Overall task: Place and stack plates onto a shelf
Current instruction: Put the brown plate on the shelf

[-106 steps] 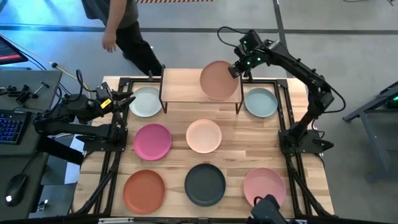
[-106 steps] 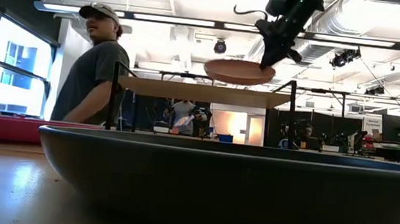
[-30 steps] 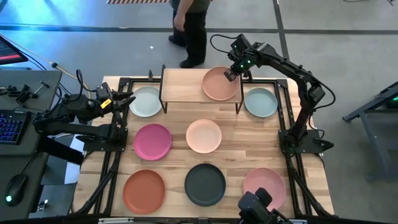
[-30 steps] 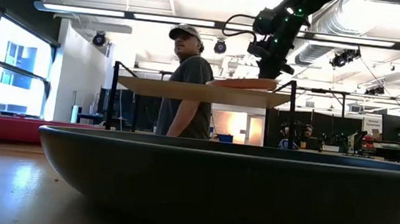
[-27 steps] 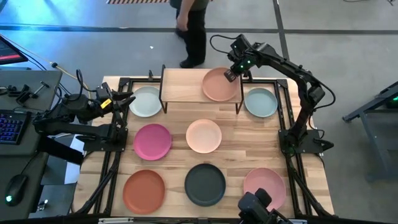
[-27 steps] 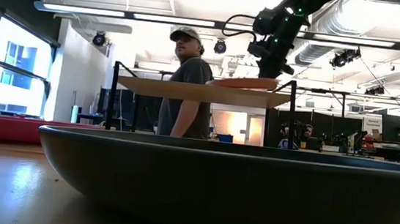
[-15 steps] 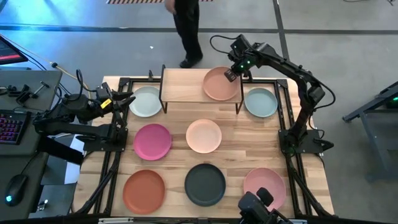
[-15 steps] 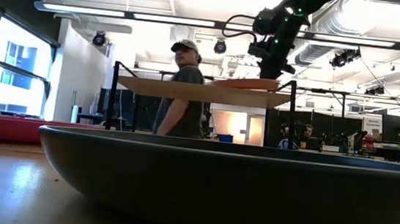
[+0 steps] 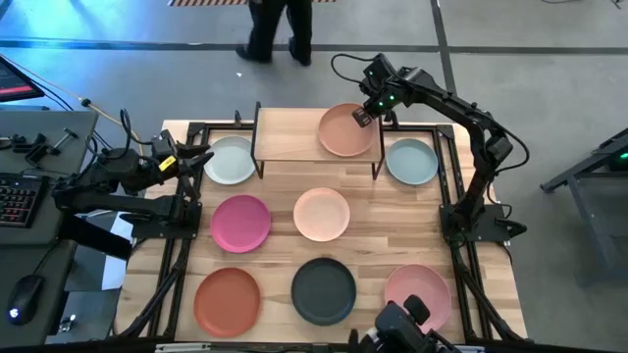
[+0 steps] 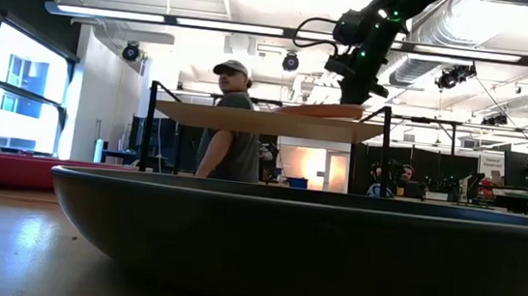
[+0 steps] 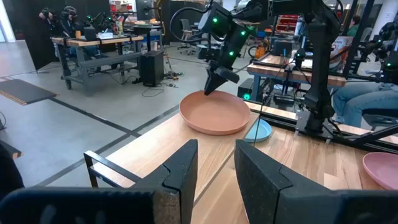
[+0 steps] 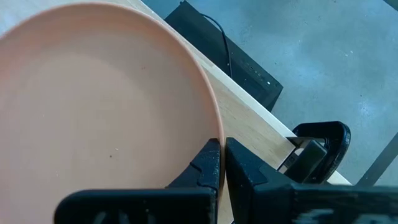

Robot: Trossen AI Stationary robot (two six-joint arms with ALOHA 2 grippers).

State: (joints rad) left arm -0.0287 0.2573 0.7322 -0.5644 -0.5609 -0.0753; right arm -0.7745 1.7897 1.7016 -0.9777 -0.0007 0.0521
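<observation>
We see the right gripper [image 9: 364, 117] reaching over the shelf [image 9: 289, 135], its fingers pinched on the far rim of the tan plate [image 9: 345, 131], round, matte, shallow, lying on the pale wood top. The left gripper [image 9: 201, 157] waits, fingers apart, beside a grey-green plate [image 9: 231, 160].

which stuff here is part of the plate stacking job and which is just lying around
Part of the job:
- tan round plate on the small wooden shelf with black legs, its rim gripped by the right gripper
- pale grey-green and pale blue plates
- magenta, peach, terracotta, charcoal and pink plates

Just lying about:
- keyboard and mouse on the side desk
- person walking past
</observation>
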